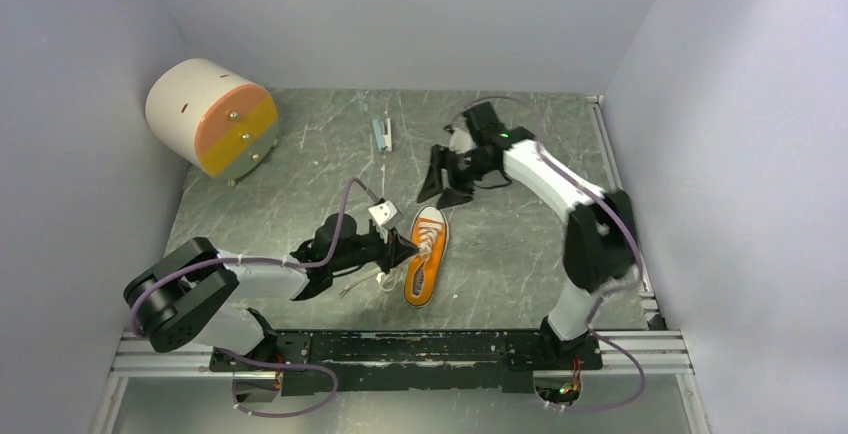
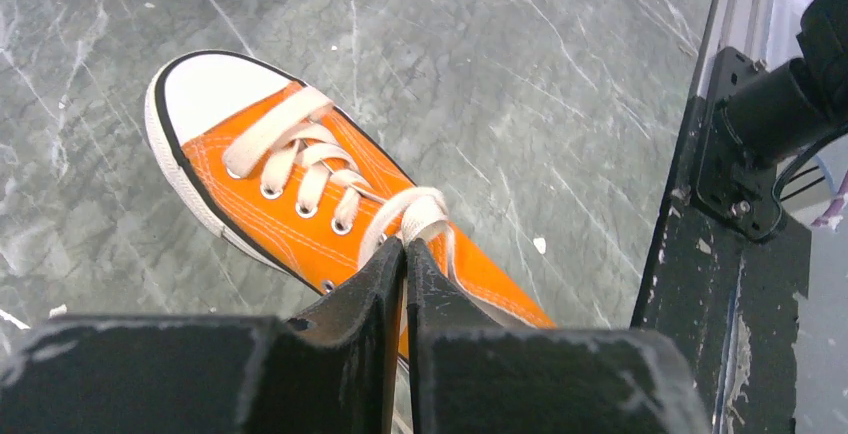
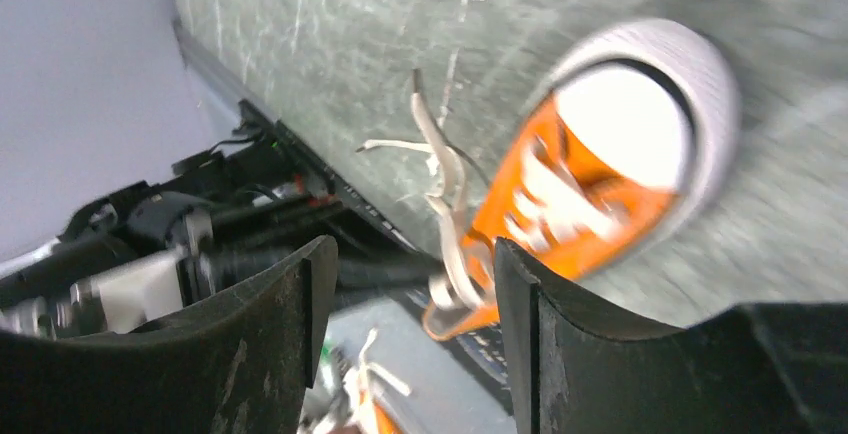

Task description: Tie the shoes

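The orange sneaker [image 1: 425, 256] with white toe cap lies on the table, toe toward the back. It also shows in the left wrist view [image 2: 300, 194] and, blurred, in the right wrist view [image 3: 590, 184]. My left gripper [image 1: 405, 248] is at the shoe's left side, shut on a fold of white lace [image 2: 425, 216] over the tongue. Loose lace ends [image 1: 365, 282] trail left of the shoe. My right gripper [image 1: 440, 179] is open and empty, hovering above the table beyond the toe.
A white and orange cylinder [image 1: 212, 117] lies at the back left. A small blue-white object [image 1: 383, 133] lies at the back centre. The black base rail [image 1: 440, 346] runs along the near edge. Grey walls close in both sides.
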`<state>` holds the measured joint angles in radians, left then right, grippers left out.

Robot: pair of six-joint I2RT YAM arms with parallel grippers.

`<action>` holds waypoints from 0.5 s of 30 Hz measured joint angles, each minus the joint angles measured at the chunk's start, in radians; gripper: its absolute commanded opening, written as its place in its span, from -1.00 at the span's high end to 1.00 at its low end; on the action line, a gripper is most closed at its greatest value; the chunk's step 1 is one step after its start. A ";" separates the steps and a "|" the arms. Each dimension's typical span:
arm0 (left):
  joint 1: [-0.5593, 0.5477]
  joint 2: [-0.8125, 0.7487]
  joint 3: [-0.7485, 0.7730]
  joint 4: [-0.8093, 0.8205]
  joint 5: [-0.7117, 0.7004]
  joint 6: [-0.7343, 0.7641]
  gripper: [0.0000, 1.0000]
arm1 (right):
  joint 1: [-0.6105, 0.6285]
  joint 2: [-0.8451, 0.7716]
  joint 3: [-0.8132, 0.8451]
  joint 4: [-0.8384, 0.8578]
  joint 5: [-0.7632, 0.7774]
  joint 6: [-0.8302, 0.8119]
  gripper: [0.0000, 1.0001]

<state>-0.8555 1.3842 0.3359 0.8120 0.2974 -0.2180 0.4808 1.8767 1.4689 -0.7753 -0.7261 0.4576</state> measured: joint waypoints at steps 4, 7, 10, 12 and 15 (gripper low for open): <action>0.041 0.047 0.056 -0.037 0.037 -0.042 0.77 | -0.047 -0.317 -0.232 0.113 0.163 -0.001 -0.27; 0.080 0.068 0.074 -0.064 0.081 -0.074 0.78 | 0.019 -0.487 -0.380 0.198 0.254 0.013 -0.28; 0.122 0.071 0.085 -0.108 0.124 -0.102 0.78 | 0.167 -0.637 -0.540 0.310 0.355 0.045 -0.27; 0.145 0.074 0.100 -0.139 0.149 -0.117 0.78 | 0.277 -0.719 -0.626 0.380 0.411 0.083 -0.27; 0.168 0.103 0.141 -0.183 0.194 -0.139 0.78 | 0.437 -0.763 -0.702 0.474 0.513 0.136 -0.26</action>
<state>-0.6872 1.4868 0.4770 0.6285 0.4911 -0.3569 0.9176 1.1137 0.7673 -0.3016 -0.2134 0.5934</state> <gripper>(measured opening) 0.113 0.635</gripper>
